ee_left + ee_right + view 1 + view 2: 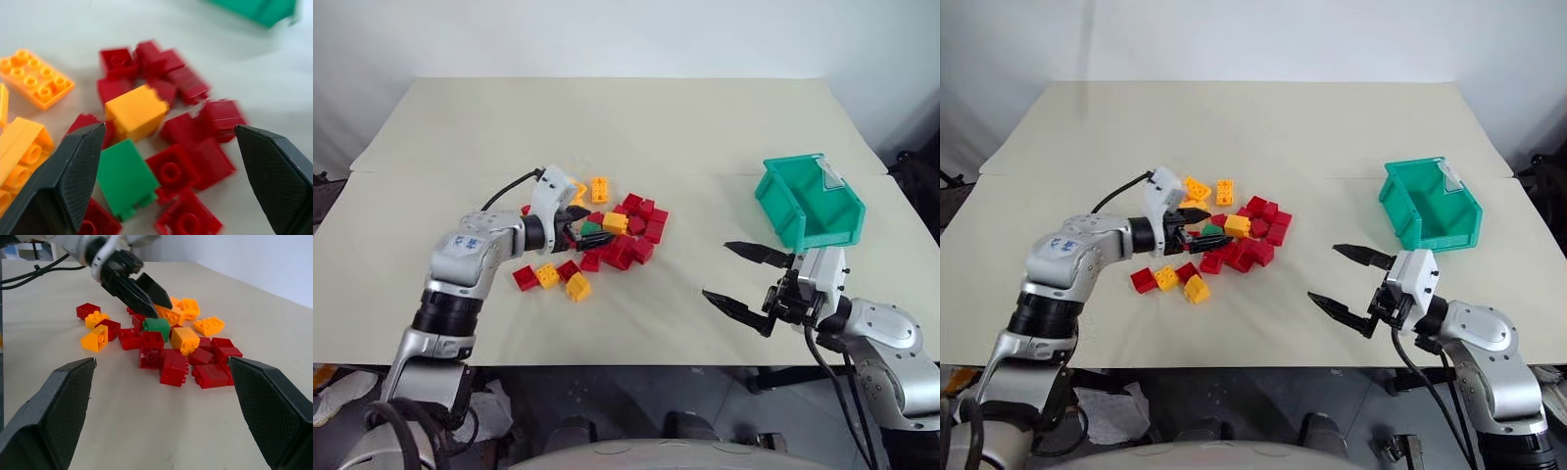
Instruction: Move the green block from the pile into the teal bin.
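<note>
The green block [590, 228] lies at the left side of the pile [626, 233] of red and yellow bricks, beside a yellow brick [137, 115]. My left gripper [582, 225] stands open at the pile, its two black fingers on either side of the green block [126, 177] without closing on it. The teal bin [785, 204] stands upright at the right of the table, its inside bare. My right gripper [741, 276] hovers open and holds nothing, in front of the bin near the table's front edge.
The beige table [607, 127] has a seam running across its middle. A few loose red and yellow bricks [550, 277] lie in front of the pile. An orange flat brick [599, 189] lies behind it. The pile and the bin stand well apart.
</note>
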